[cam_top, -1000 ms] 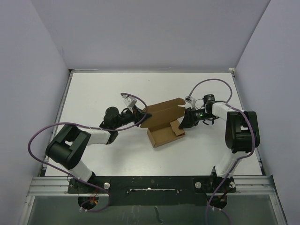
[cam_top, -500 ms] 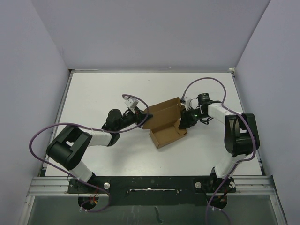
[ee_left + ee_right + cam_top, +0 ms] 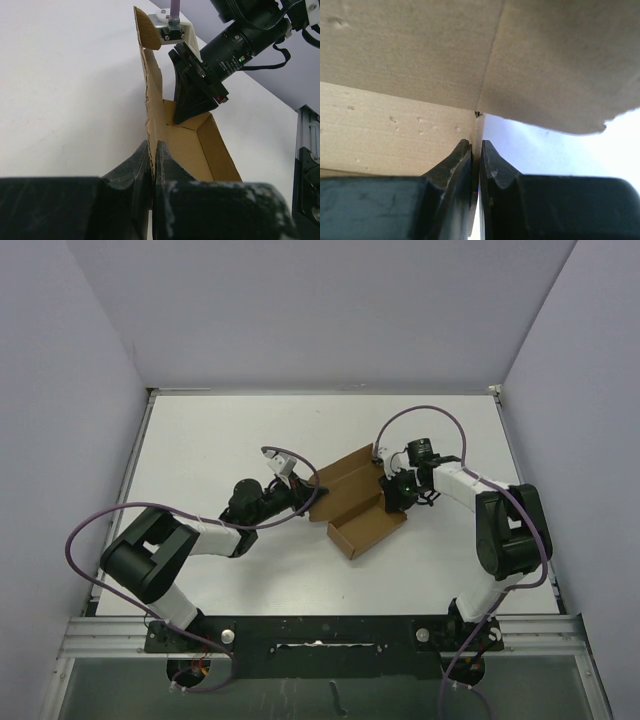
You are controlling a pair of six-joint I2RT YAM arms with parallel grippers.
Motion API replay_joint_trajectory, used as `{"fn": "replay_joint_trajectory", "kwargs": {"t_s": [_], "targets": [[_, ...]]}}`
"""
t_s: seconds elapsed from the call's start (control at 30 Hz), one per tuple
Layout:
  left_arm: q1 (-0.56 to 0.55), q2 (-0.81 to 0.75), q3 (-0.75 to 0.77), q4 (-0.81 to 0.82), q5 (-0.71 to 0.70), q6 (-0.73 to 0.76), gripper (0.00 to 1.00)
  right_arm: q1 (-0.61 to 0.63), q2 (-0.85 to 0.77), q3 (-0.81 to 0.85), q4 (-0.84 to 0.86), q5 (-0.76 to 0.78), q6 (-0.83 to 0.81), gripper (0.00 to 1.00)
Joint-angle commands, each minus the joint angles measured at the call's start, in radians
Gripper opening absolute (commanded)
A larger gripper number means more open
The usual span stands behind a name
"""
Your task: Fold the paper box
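Near mid-table (image 3: 200, 440), the paper box (image 3: 365, 530) has swung its open tray toward five o'clock. The left gripper (image 3: 312, 493) at nine and the right gripper (image 3: 388, 500) at three each pinch a wall, so folding is likely halfway done.

We are seeing the paper box (image 3: 352, 502), plain brown cardboard, sitting half-folded with its tray open, between the left tool (image 3: 309, 494) and right tool (image 3: 391, 494), each pinching one thin wall.

No legible text, labels, numbers; paper box (image 3: 362, 528) seemingly unmarked, views blurry.
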Motion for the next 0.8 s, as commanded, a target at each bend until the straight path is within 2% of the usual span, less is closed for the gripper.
{"fn": "replay_joint_trajectory", "kwargs": {"t_s": [0.0, 0.27, 0.47, 0.77], "targets": [[-0.018, 0.019, -0.001, 0.089, -0.007, -0.005, 0.00, 0.048, -0.044, -0.026, 0.041, 0.194, -0.056, 0.00], [-0.027, 0.047, 0.006, 0.123, -0.011, -0.005, 0.00, 0.089, -0.048, -0.029, 0.044, 0.260, -0.092, 0.00], [-0.030, 0.066, 0.013, 0.154, -0.003, 0.009, 0.00, 0.060, -0.072, -0.009, 0.003, 0.085, -0.086, 0.21], [-0.031, 0.059, 0.034, 0.115, 0.032, 0.095, 0.00, -0.020, -0.175, -0.017, -0.015, -0.064, -0.091, 0.33]]}}
